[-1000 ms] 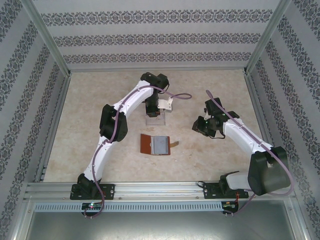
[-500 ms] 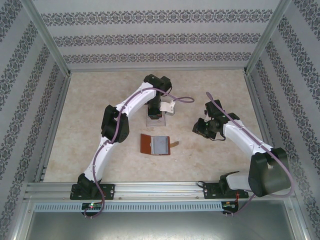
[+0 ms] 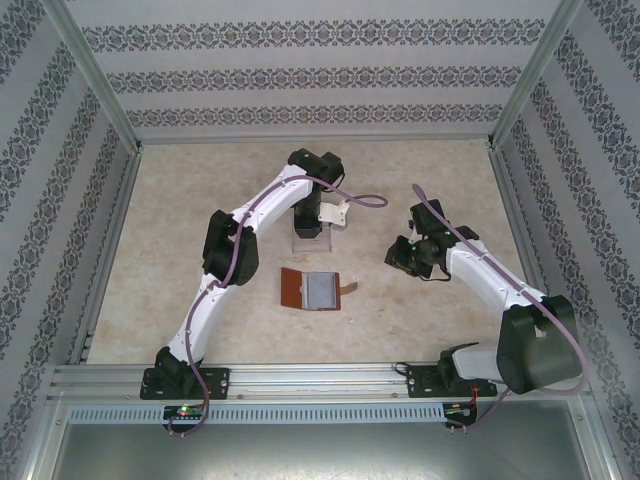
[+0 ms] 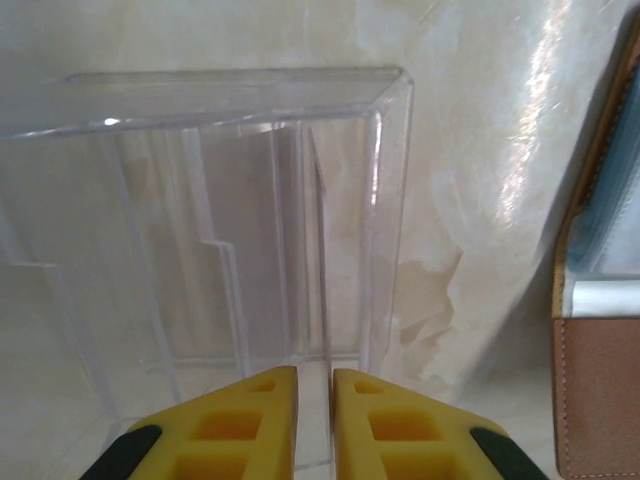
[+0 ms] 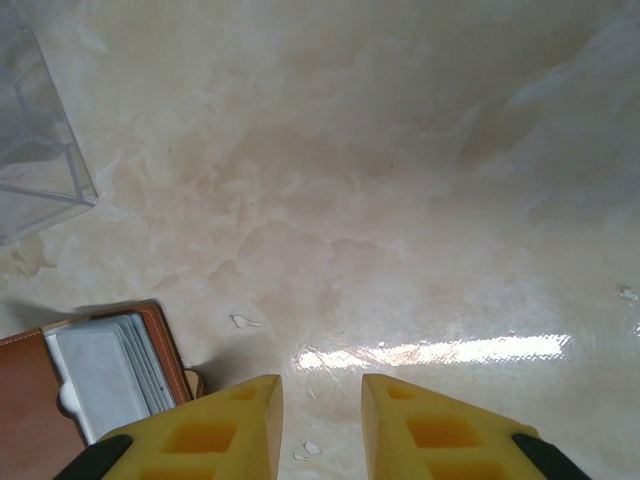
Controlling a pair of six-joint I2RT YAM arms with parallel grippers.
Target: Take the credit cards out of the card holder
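Note:
The card holder (image 3: 310, 288) lies open on the table, reddish-brown with a grey-blue inside, its tab pointing right. Pale grey credit cards (image 5: 104, 370) sit stacked in the pocket of the card holder (image 5: 28, 395). My left gripper (image 3: 308, 228) hangs over the clear tray (image 3: 310, 240), beyond the card holder. In the left wrist view my left gripper (image 4: 315, 372) is open by a narrow gap; a thin pale edge runs between the fingers into the tray (image 4: 240, 200), and I cannot tell if it is a card. My right gripper (image 3: 398, 256) hovers right of the card holder, and my right gripper (image 5: 320, 385) is open and empty.
The card holder's edge (image 4: 600, 390) lies just in front of the tray. A corner of the tray (image 5: 35, 150) shows at the upper left of the right wrist view. Aluminium frame posts and patterned walls close in the beige marbled table (image 3: 180, 200).
My left gripper shifted slightly over the tray, and its jaws have parted a little. The right arm and the card holder have not moved.

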